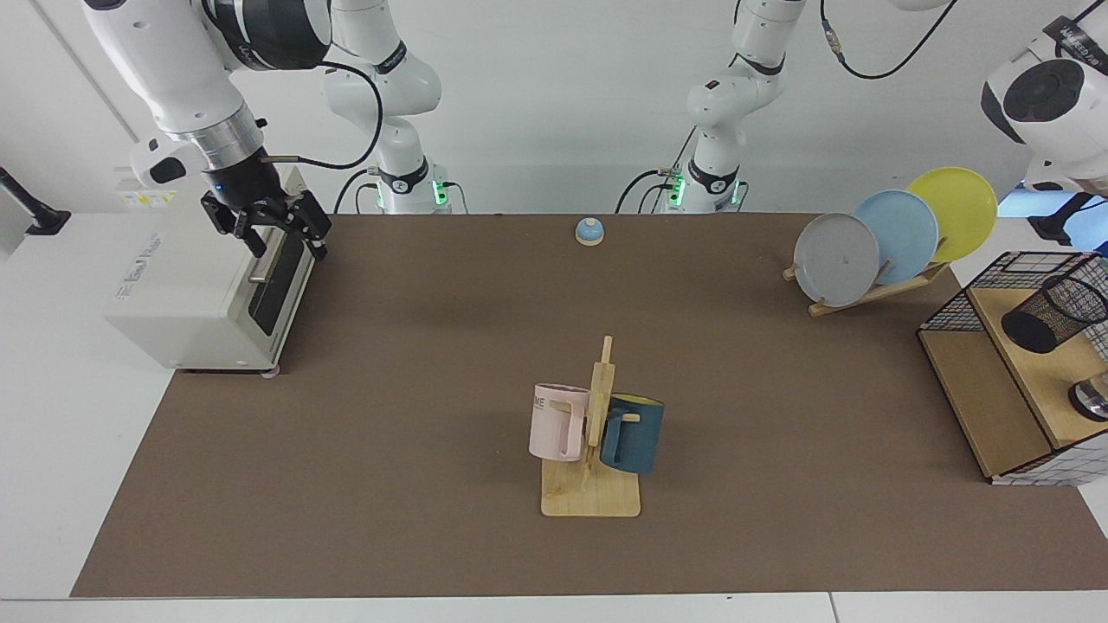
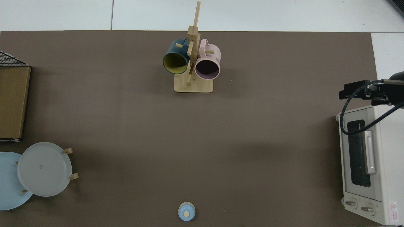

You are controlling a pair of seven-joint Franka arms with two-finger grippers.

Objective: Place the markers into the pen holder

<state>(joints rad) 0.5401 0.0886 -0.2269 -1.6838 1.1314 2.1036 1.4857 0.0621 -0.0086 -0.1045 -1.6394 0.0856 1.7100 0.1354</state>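
a matt brown mat (image 1: pixel 415 363) covers the table. the mug rack (image 1: pixel 595 450) and plate stand (image 1: pixel 874 292) look like pale bare wood. the pen holder (image 1: pixel 1054 313) is black wire mesh. the toaster oven (image 1: pixel 203 290) has a smooth cream casing and glossy dark glass door. the plates (image 1: pixel 900 234) look smooth and matt.
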